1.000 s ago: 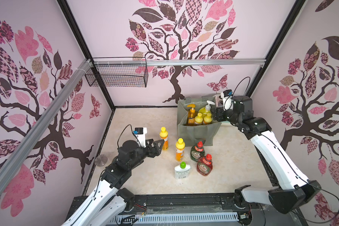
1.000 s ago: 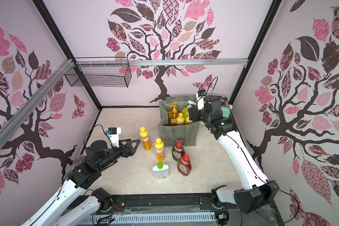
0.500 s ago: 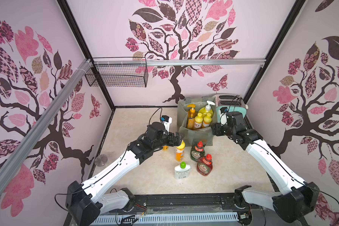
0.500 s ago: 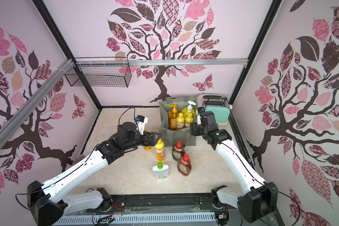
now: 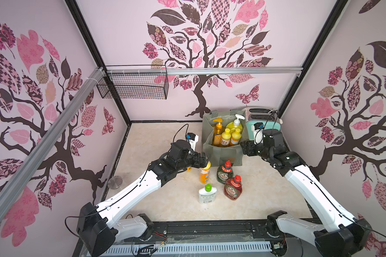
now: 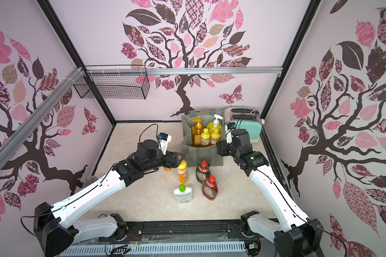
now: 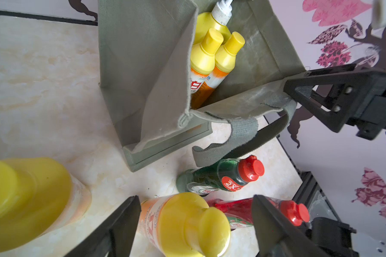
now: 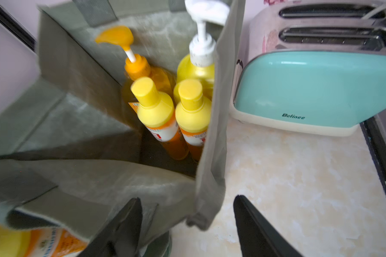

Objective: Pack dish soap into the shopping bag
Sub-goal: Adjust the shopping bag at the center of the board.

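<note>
Your left tool (image 7: 194, 198) gapes wide around an orange bottle (image 7: 187, 224) on the worktop (image 5: 265, 189), the green Fairy bottle (image 7: 218, 178) just beside. Your right tool (image 8: 187, 198), also wide, straddles the shopping bag (image 8: 210, 155) corner, near the toaster (image 8: 310, 89).

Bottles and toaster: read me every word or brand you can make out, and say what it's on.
"Belinee": front of the teal toaster.
"FAIRY": labels of the red bottle and the green bottle.
"2X": red neck label of the green bottle, left wrist view.
Unreadable: print on the small orange bottles and the white bottle, too small or blurred.
</note>
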### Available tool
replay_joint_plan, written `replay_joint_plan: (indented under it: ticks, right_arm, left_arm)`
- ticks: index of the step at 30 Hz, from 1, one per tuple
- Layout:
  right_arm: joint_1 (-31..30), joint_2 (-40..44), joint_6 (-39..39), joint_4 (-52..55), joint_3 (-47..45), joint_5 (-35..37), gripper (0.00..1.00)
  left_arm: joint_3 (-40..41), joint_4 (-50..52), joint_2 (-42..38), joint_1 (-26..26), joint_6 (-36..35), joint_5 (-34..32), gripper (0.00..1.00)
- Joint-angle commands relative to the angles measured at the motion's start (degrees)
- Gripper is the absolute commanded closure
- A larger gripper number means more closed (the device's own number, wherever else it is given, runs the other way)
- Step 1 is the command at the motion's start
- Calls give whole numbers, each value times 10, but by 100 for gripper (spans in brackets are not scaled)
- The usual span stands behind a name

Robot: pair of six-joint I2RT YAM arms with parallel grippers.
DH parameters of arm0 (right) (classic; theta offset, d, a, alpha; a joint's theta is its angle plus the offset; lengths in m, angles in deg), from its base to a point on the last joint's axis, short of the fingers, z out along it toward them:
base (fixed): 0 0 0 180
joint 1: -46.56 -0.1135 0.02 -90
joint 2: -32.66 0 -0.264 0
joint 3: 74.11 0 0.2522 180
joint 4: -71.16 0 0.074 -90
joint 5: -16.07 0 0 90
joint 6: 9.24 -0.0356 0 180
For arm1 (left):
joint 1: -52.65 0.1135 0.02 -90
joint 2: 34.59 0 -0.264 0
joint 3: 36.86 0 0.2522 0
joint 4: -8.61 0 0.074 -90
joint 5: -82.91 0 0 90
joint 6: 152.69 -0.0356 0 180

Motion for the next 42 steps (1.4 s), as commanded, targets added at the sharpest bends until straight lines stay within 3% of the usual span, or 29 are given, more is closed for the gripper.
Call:
replay_joint_plan:
  ticks: [1, 5, 11, 15, 20, 24, 30, 35, 39, 42]
  right_arm:
    - [-2, 22, 2, 24, 56, -8, 28]
    - [-2, 34, 4, 38, 96, -34, 28]
    - [-3, 31, -2, 77, 130, -191, 29]
    - [-10, 58, -17, 73, 110, -333, 30]
    - [-19, 100, -42, 61, 64, -388, 29]
    - [-39, 103, -40, 69, 39, -381, 23]
    - [-104, 79, -41, 85, 36, -341, 19]
    - [-197, 68, -39, 86, 27, -219, 15]
    - [-295, 23, -31, 99, 30, -105, 13]
    - [-307, -6, -35, 82, 18, -102, 15]
  left_arm:
    - [0, 4, -18, -4, -7, 10, 19]
    - [-13, 24, -47, -8, -7, 8, 19]
    - [-21, 85, -151, -8, -18, -51, 19]
    - [14, 147, -243, -8, -18, -127, 19]
    - [113, 179, -383, -9, 1, -215, 17]
    - [201, 170, -456, -8, 15, -220, 17]
    - [310, 124, -455, -8, 36, -178, 16]
    - [419, 39, -464, -8, 53, -160, 16]
    - [444, 16, -480, -8, 55, -148, 16]
    - [439, 16, -478, -8, 39, -143, 17]
